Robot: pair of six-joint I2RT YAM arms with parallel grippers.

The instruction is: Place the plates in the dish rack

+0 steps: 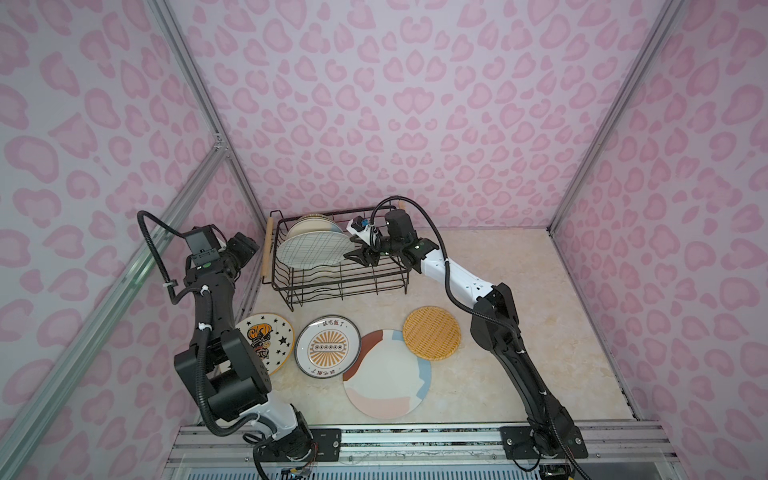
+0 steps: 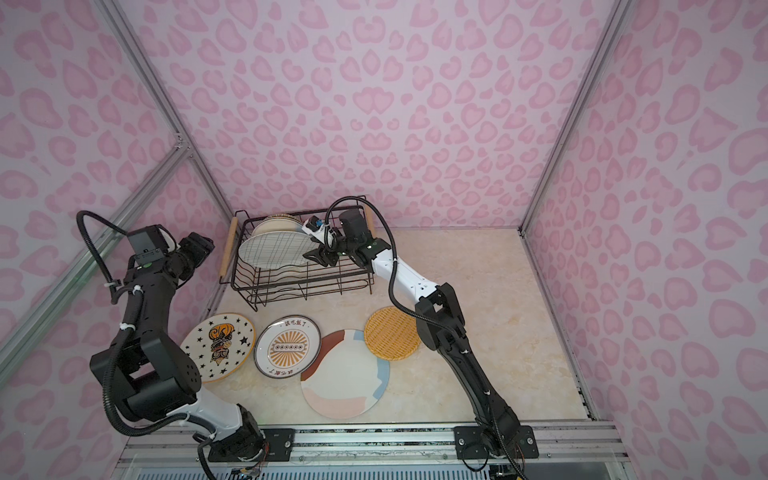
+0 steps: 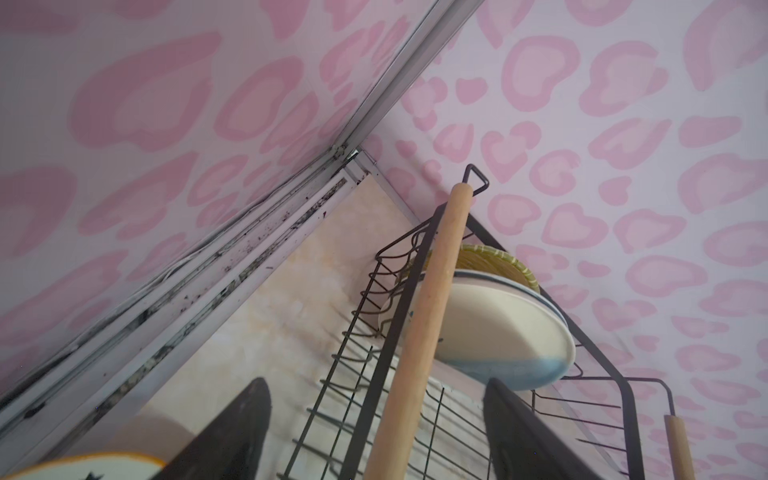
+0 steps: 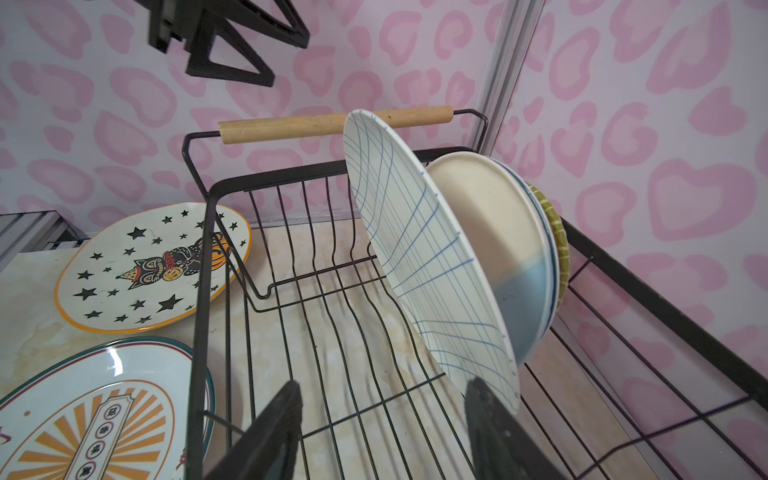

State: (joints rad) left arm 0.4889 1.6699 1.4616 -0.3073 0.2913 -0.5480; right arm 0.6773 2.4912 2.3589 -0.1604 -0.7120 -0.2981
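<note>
while the right gripper gapes empty — grid plate leans just beside it.

The stall is closed in by three flat wall panels printed with pink heart-like leopard blotches on pale lilac: a back wall, a left wall and a right wall. Silver aluminium frame posts run up the back corners, and a slanted silver aluminium bar crosses the left side. The floor is a glossy cream marble-look board. A grooved silver aluminium rail edges it at the front. The light is soft and even.
</note>
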